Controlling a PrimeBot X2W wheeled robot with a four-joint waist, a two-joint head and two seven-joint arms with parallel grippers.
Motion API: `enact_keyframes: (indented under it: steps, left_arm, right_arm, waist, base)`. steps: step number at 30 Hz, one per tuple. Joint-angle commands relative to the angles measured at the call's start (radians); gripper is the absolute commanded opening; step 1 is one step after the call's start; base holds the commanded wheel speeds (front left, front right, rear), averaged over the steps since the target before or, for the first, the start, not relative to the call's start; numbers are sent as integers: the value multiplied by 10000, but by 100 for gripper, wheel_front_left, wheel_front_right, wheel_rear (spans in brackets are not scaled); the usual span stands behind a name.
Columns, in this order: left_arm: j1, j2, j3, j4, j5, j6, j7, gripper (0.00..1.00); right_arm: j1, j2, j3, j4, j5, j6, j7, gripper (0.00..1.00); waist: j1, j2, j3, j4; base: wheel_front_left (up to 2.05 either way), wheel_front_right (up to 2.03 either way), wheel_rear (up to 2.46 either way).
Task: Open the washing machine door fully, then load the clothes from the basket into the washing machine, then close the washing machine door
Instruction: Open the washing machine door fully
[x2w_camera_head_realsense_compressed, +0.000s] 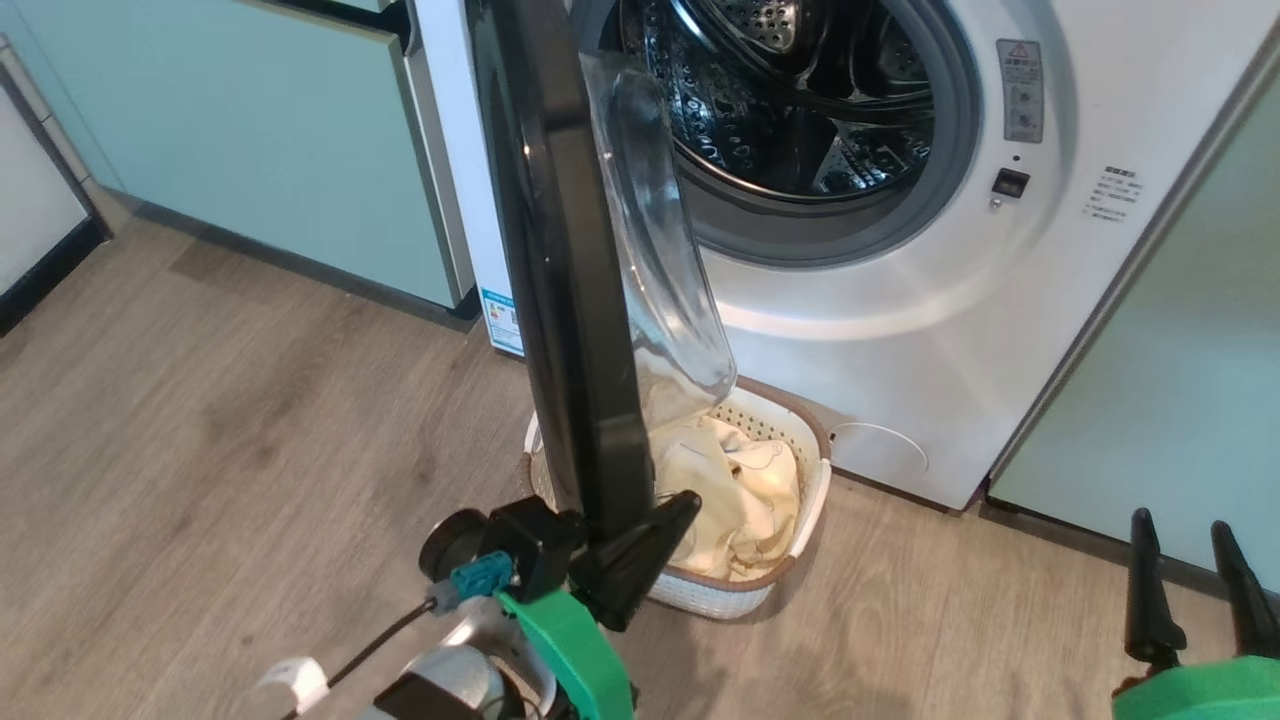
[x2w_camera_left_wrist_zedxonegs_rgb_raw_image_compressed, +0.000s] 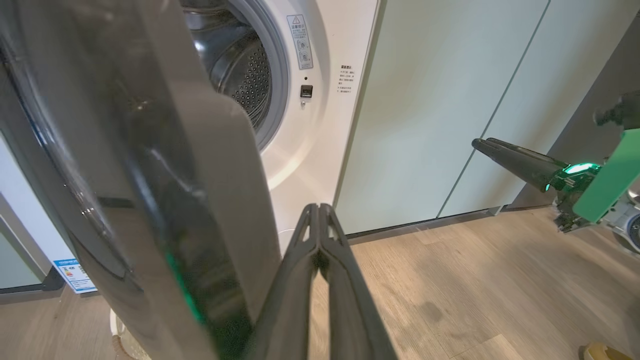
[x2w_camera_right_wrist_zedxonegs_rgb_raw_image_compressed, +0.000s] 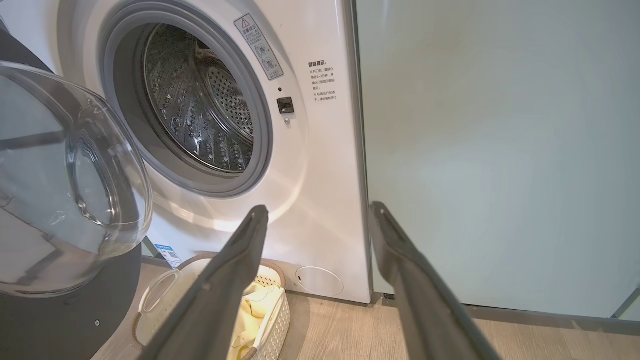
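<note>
Washing machine door (x2w_camera_head_realsense_compressed: 570, 300) is seen swung out on its left hinge, roughly square to the front of the washing machine (x2w_camera_head_realsense_compressed: 950, 300) and edge-on in the head view, with the clear glass bowl (x2w_camera_head_realsense_compressed: 660, 250) bulging toward the opening. The steel drum (x2w_camera_head_realsense_compressed: 790, 100) is exposed inside the grey rubber ring, and no fabric is seen in it. The basket (x2w_camera_head_realsense_compressed: 800, 430) is set on the wood floor (x2w_camera_head_realsense_compressed: 250, 400) against the machine's front, directly under the door's free edge. The clothes (x2w_camera_head_realsense_compressed: 740, 490), pale cream, are piled in it. Left gripper (x2w_camera_left_wrist_zedxonegs_rgb_raw_image_compressed: 318, 210) is seen with its fingers pressed together and nothing between them, laid just beside the inner side of the door's lower edge; whether they touch it cannot be told. Right gripper (x2w_camera_head_realsense_compressed: 1183, 522) is spread wide and empty, low at the right, well apart from door and basket, pointed at the machine front. Mint green cabinets (x2w_camera_head_realsense_compressed: 250, 120) are seen on both sides of the machine
</note>
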Motion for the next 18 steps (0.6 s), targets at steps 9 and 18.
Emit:
enact_keyframes:
  steps: [9, 18]
  left_arm:
    - [-495, 593, 741, -458, -101, 334, 115, 0]
    - [19, 1014, 1156, -919, -310, 704, 157, 0]
  right_arm:
    - [-353, -226, 182, -219, 44, 46, -95, 100]
    - [-347, -201, 169, -183, 74, 46, -95, 100]
  waist:
    - [0, 0, 37, 230]
    - [0, 0, -14, 715]
  base:
    - [0, 0, 0]
    - [0, 0, 0]
